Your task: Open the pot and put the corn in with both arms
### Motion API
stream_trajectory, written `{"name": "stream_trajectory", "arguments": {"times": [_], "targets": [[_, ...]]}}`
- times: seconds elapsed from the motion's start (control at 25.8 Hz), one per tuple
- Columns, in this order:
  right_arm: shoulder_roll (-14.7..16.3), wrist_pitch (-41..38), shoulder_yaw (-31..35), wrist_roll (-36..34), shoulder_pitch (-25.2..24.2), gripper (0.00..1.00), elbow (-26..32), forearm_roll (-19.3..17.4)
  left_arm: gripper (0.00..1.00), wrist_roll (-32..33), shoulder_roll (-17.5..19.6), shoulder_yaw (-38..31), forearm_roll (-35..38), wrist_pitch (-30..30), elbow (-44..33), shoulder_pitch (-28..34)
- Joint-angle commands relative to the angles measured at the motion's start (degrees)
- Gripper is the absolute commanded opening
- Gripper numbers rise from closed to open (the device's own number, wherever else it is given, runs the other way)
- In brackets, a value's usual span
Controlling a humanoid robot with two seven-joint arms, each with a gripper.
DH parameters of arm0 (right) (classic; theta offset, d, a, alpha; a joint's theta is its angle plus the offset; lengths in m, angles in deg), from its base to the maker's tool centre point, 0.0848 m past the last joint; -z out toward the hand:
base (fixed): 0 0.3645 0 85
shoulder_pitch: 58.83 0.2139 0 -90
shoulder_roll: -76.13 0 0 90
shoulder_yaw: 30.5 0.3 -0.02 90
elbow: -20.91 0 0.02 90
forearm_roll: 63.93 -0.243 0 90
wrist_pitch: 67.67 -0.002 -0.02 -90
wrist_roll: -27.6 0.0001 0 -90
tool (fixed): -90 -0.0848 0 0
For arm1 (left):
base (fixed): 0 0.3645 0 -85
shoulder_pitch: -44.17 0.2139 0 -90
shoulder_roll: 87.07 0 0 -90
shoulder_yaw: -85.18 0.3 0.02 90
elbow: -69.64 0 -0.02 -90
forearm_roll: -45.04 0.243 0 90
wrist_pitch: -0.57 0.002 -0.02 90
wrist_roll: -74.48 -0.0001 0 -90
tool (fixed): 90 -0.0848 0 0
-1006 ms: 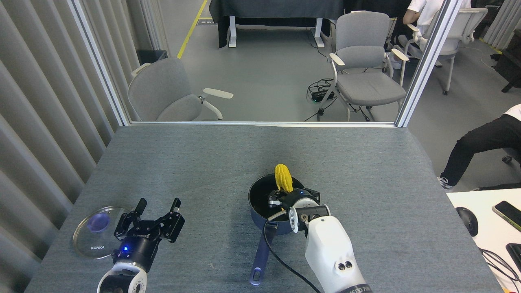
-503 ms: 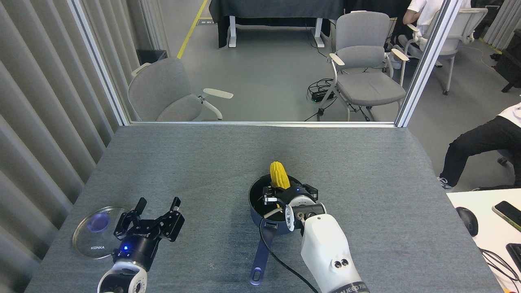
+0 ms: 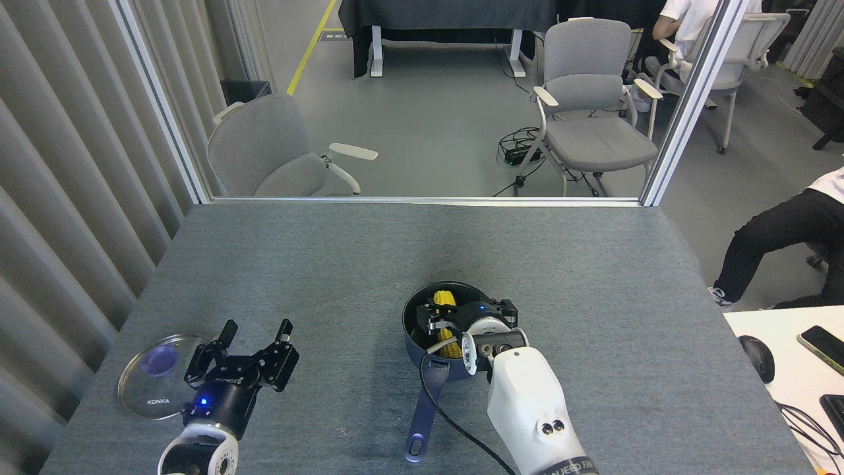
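In the lower middle of the frame, on the grey table [image 3: 330, 264], stands the pot [image 3: 414, 315] with its handle pointing toward the bottom edge. The corn [image 3: 446, 300] lies inside it, partly hidden. The right gripper [image 3: 443, 320] sits over the pot's opening, right at the corn; whether its fingers still clasp the cob I cannot tell. At lower left, the left gripper [image 3: 254, 340] hangs with fingers spread wide and empty, just beside the glass lid [image 3: 153, 382] lying flat on the table.
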Motion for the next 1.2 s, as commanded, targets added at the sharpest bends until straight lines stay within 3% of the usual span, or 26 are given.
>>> {"name": "stream_trajectory", "arguments": {"times": [0.0, 0.08, 0.15, 0.27, 0.35, 0.5, 0.62, 0.89, 0.97, 1.16], "targets": [[0.0, 0.3, 0.2, -0.2, 0.1, 0.99, 0.4, 0.2, 0.98, 0.0, 0.0, 0.0, 0.0, -0.2, -0.1, 0.1], [0.5, 0.3, 0.5, -4.1, 0.7, 0.99, 1.1, 0.2, 0.98, 0.0, 0.1, 0.0, 0.0, -0.2, -0.2, 0.1], [1.3, 0.3, 1.0, -13.7, 1.0, 0.99, 1.5, 0.2, 0.98, -0.2, 0.1, 0.0, 0.0, -0.3, -0.2, 0.1], [5.5, -0.4, 3.9, -31.0, 0.3, 0.99, 2.9, -0.3, 0.98, -0.4, 0.1, 0.0, 0.0, -0.3, -0.4, 0.2], [7.1, -0.7, 5.8, -36.2, -1.1, 0.99, 4.5, -0.8, 0.98, -0.4, 0.1, -0.1, 0.0, -0.2, -0.4, 0.2], [10.9, -1.8, 8.8, -36.9, -6.6, 0.99, 7.7, -2.8, 0.98, -0.4, 0.1, -0.2, 0.0, -0.2, -0.5, 0.2], [13.4, -5.8, 11.0, -37.2, -13.6, 0.99, 12.4, -4.1, 0.98, -0.4, 0.1, -0.2, 0.0, -0.2, -0.5, 0.1], [13.5, -7.0, 15.0, -36.5, -29.0, 0.99, 28.8, -4.1, 0.98, -0.4, 0.1, -0.3, 0.0, -0.1, -0.6, 0.2], [13.5, -7.0, 15.1, -35.0, -31.6, 0.99, 31.6, -4.1, 0.98, -0.4, 0.1, -0.5, 0.0, -0.1, -0.6, 0.2], [14.0, -6.8, 15.4, -31.4, -31.3, 0.99, 32.0, -4.1, 0.98, -0.4, 0.1, -0.5, 0.0, -0.1, -0.6, 0.2]]}}
